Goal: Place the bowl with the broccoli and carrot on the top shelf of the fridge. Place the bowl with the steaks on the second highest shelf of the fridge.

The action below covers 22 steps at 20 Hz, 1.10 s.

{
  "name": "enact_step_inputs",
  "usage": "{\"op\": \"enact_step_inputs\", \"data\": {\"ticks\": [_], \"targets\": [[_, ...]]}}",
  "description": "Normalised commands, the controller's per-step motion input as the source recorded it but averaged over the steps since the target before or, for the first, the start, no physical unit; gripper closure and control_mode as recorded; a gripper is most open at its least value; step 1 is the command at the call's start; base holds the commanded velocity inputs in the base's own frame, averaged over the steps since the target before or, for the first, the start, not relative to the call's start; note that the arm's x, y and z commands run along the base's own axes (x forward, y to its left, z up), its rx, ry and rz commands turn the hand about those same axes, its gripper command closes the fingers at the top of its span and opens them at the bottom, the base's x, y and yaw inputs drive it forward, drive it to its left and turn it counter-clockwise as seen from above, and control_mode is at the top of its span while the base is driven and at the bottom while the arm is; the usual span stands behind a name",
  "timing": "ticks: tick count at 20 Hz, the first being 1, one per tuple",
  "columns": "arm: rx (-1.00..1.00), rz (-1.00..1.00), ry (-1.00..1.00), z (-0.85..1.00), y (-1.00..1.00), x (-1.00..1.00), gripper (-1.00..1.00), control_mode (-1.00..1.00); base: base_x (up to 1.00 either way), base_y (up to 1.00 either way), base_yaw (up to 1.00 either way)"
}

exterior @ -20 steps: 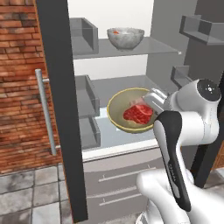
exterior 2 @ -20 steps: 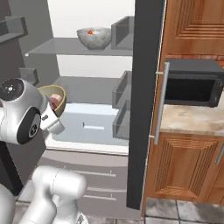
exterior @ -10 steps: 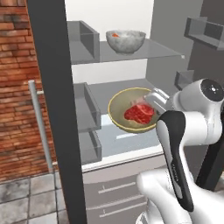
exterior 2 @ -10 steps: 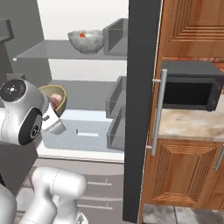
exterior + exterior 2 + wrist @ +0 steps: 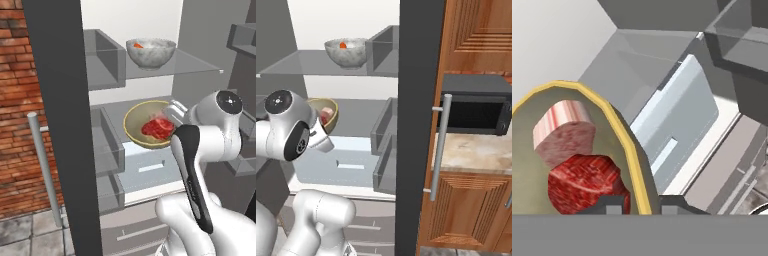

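A tan bowl [image 5: 136, 131] with a yellow rim holds the red and pink steaks [image 5: 157, 128]. My gripper [image 5: 174, 112] is shut on its right rim and holds it tilted at the level of the second highest shelf [image 5: 114, 109] of the fridge [image 5: 55, 100]. In the hand view the fingertips [image 5: 615, 205] pinch the rim [image 5: 628, 146], with the steaks [image 5: 582, 181] inside. A grey bowl [image 5: 150, 53] showing a bit of orange carrot [image 5: 138, 45] stands on the top shelf [image 5: 185, 64]. The broccoli is hidden. From the right, both the grey bowl [image 5: 346, 52] and the tan bowl [image 5: 327, 113] show.
The open dark door [image 5: 418, 125] with its silver handle [image 5: 438, 145] stands to the right, with grey door bins [image 5: 385, 127] on its inner side. Beyond it are a microwave [image 5: 476, 107] and a counter [image 5: 476, 150]. A brick wall [image 5: 20, 125] lies to the left. Pale drawers [image 5: 150, 167] sit below the shelf.
The whole picture has shifted with the base and the fridge interior looks closer. The tan bowl stays in my gripper, in the same place relative to the arm.
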Motion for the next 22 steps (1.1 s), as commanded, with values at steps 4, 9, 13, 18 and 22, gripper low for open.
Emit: {"op": "enact_step_inputs", "data": {"ticks": [4, 9, 13, 18, 22], "targets": [[0.16, -0.28, -0.05, -0.62, 0.0, 0.66, 1.0, -1.0, 0.0, 0.0, 0.0], [0.23, -0.24, -0.03, -0.23, 0.0, 0.69, 1.0, -1.0, 0.0, 0.0, 0.0], [0.2, -0.12, 0.06, 0.09, -0.08, 0.51, 1.0, -1.0, 0.0, 0.0, 0.0], [0.02, -0.05, 0.06, -0.01, -0.01, 0.71, 1.0, -1.0, 0.0, 0.0, 0.0], [0.0, -0.04, 0.04, -0.24, 0.0, 0.8, 1.0, -1.0, 0.0, 0.0, 0.0]]}}
